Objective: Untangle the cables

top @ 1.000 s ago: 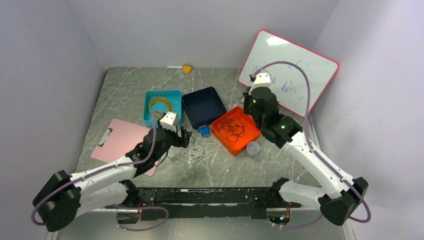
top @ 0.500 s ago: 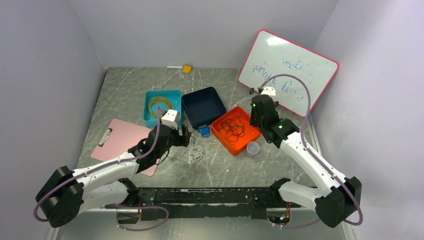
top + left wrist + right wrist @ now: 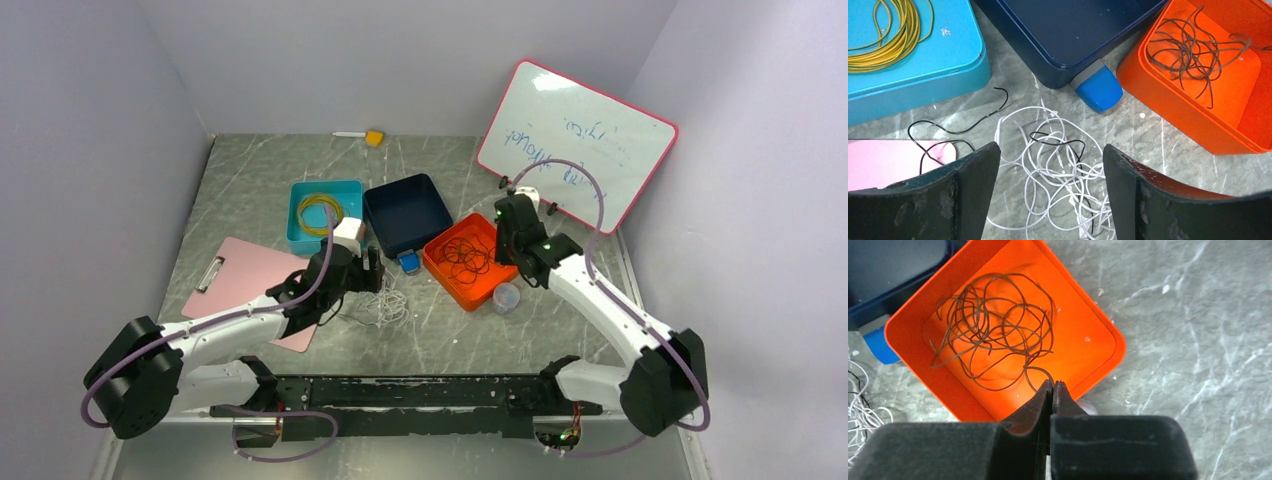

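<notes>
A tangle of thin white cables (image 3: pixel 385 305) lies on the table, with a thin black cable (image 3: pixel 955 131) threaded through it; it fills the lower middle of the left wrist view (image 3: pixel 1058 185). My left gripper (image 3: pixel 370 272) hangs open just above this tangle, its jaws (image 3: pixel 1048 150) wide apart and empty. A bunch of dark brown-red cables (image 3: pixel 465 258) lies coiled in the orange tray (image 3: pixel 440 275), also in the right wrist view (image 3: pixel 993 325). My right gripper (image 3: pixel 497 250) is shut over the tray's right side, and one brown loop runs right to its closed tips (image 3: pixel 1052 385).
A teal tray (image 3: pixel 300 240) holds a yellow cable coil. A navy tray (image 3: pixel 405 212) sits beside the orange tray (image 3: pixel 1108 330), with a small blue block (image 3: pixel 408 263) at its corner. A pink clipboard (image 3: pixel 240 280), a clear cup (image 3: pixel 506 297) and a whiteboard (image 3: pixel 575 145) stand around.
My right arm has come down and forward, lowering its shut gripper to the orange tray. My left gripper has sunk slightly above the white tangle.
</notes>
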{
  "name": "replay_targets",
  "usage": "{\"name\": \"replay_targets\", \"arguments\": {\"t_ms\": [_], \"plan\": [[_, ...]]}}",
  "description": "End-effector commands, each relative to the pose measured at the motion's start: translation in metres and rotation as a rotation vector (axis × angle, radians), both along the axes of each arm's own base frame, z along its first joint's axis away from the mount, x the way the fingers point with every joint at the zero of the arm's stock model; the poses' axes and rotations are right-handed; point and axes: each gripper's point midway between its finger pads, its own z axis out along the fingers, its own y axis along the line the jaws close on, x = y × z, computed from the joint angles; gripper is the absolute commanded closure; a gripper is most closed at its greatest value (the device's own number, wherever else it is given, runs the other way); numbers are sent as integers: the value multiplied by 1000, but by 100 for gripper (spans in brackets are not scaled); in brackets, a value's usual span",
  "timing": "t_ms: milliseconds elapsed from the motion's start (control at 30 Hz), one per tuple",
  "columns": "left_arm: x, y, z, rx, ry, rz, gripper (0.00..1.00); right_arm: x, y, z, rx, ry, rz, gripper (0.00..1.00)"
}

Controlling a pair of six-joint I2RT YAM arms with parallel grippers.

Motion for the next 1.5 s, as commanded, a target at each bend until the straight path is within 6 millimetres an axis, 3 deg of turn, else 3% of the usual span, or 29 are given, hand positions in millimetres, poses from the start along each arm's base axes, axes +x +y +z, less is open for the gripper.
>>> {"name": "replay_targets", "arguments": {"t_ms": [0, 233, 367, 567, 800, 933, 1100, 1467], "plan": [[5, 2, 9, -14, -2, 35, 21, 10, 15, -15, 27, 26, 69, 100], [2, 6, 6, -24, 11, 54, 20, 23, 36, -38, 56, 64, 155, 92], [1, 6, 4, -23, 20, 56, 20, 29, 39, -49, 45, 85, 165, 78], [1, 5, 2, -14, 38, 59, 19, 37, 34, -36, 22, 45, 152, 54], [0, 4, -3, -4, 65, 58, 19, 40, 26, -9, -5, -7, 134, 41], [1, 1, -6, 3, 78, 51, 19, 41, 25, 4, -4, -28, 136, 37], [1, -1, -7, 11, 97, 48, 18, 40, 26, 7, 0, -28, 145, 37], [-12, -7, 0, -54, 145, 13, 18, 23, 80, 35, 295, -142, 357, 37]]}}
